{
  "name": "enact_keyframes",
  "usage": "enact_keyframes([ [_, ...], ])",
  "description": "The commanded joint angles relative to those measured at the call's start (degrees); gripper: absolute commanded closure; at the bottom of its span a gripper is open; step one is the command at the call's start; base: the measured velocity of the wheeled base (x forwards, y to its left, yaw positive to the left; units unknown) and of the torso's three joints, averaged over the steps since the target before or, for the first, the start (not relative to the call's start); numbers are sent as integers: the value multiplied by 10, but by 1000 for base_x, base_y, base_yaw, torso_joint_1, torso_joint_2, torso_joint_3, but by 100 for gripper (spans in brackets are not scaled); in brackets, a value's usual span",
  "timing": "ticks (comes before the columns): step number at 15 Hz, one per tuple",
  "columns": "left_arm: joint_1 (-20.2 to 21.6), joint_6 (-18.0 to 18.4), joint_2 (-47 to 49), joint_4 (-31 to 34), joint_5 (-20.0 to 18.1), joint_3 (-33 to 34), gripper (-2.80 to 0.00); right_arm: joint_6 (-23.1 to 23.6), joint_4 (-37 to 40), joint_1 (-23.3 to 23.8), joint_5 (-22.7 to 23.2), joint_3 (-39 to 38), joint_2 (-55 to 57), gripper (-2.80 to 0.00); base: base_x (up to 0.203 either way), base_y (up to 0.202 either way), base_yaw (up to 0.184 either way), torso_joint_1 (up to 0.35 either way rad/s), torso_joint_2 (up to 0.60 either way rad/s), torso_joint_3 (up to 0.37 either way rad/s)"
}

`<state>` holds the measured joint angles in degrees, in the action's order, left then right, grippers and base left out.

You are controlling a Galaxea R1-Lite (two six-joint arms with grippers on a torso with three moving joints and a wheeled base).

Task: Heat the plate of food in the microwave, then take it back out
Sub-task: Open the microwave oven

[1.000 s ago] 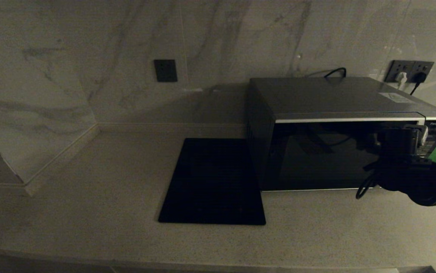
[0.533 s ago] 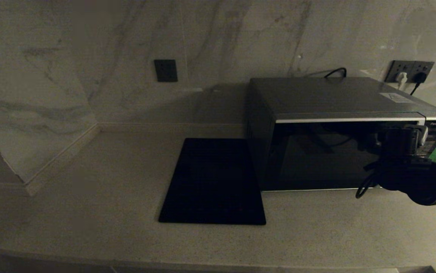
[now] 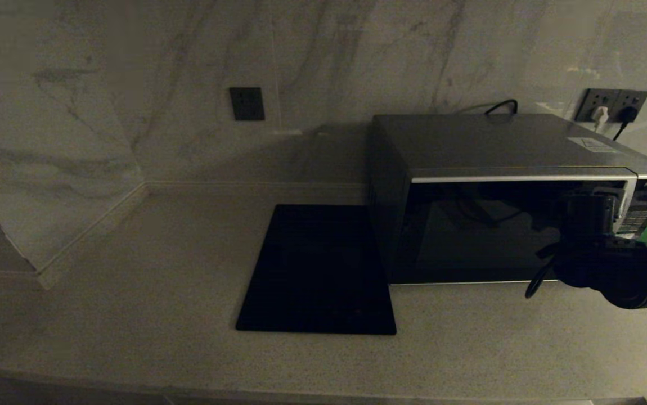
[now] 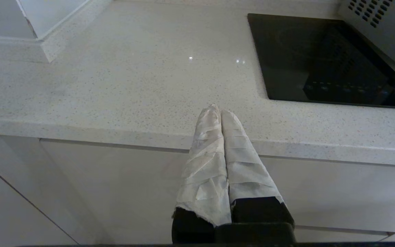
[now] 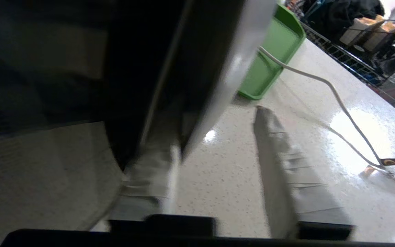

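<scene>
The microwave (image 3: 498, 146) stands at the back right of the counter, its dark glass door looking shut in the head view. My right gripper (image 3: 591, 211) is at the door's right end, beside the button panel (image 3: 641, 208). In the right wrist view this gripper (image 5: 214, 137) is open: one taped finger (image 5: 149, 178) lies against the dark door with its silver trim (image 5: 232, 68), the other (image 5: 280, 164) hangs free over the counter. My left gripper (image 4: 219, 110) is shut on nothing, parked low in front of the counter edge. The plate of food is out of view.
A flat black square cooktop (image 3: 318, 270) lies left of the microwave. A green tray (image 5: 273, 58) sits on the counter just right of the microwave, with a white cable (image 5: 335, 96) running past it. Wall sockets (image 3: 610, 105) are behind. Bare counter (image 3: 132, 292) stretches to the left.
My right gripper has shifted slightly left and down along the door front, uncovering more of the button panel. The left arm has not moved.
</scene>
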<state>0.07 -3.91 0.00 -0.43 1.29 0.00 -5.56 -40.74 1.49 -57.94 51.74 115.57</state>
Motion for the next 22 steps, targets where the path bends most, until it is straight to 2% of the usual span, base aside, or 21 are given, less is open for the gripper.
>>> enact_keyframes([
  [1, 0, 0, 0, 0, 0, 0, 0, 1, -7, -1, -8, -9, -2, 0, 0, 0, 0, 0, 0, 0],
  [7, 0, 0, 0, 0, 0, 0, 0, 3, -22, -2, -16, -20, -2, 0, 0, 0, 0, 0, 0, 0],
  [12, 0, 0, 0, 0, 0, 0, 0, 3, -52, -8, -115, -19, 4, 0, 0, 0, 0, 0, 0, 0],
  [14, 0, 0, 0, 0, 0, 0, 0, 1, -64, -17, -135, -31, 4, 0, 0, 0, 0, 0, 0, 0],
  [18, 0, 0, 0, 0, 0, 0, 0, 0, -116, -27, -127, -90, -5, 0, 0, 0, 0, 0, 0, 0],
  [22, 0, 0, 0, 0, 0, 0, 0, -1, -156, -31, -85, -146, -35, 0, 0, 0, 0, 0, 0, 0],
])
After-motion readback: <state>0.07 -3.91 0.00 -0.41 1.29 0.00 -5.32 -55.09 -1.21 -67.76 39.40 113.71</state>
